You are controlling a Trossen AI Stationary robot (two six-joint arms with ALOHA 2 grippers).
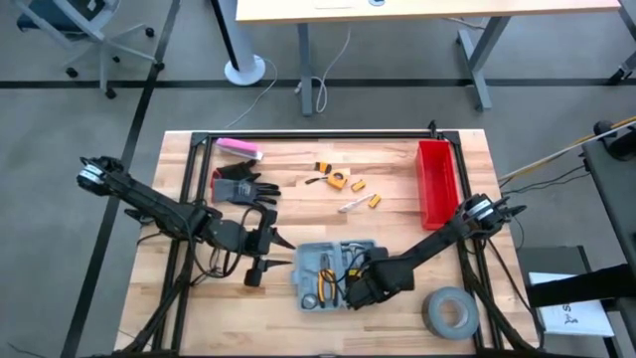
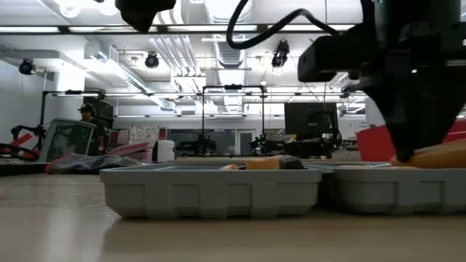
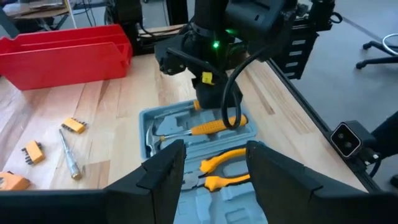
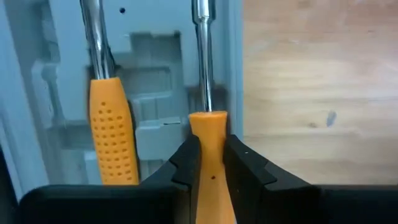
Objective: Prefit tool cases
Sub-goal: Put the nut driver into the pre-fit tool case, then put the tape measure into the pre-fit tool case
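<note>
The grey-blue plastic tool case point(image 1: 333, 273) is seen lying open and flat on the pale wood-grain counter point(image 1: 298, 169), at the lower centre of the high view, its long axis running left to right across the frame; its moulded grey slots hold yellow-handled pliers point(image 3: 224, 167) and a hammer point(image 3: 186, 129) with a dimpled orange grip. The right gripper point(image 4: 211, 163) is placed over the case's right part, its jaws clamped on the smooth orange handle of a screwdriver point(image 4: 208, 134), whose steel shaft runs parallel to the hammer's. The left gripper point(image 3: 214, 163) is held just left of the case, jaws apart around nothing.
</note>
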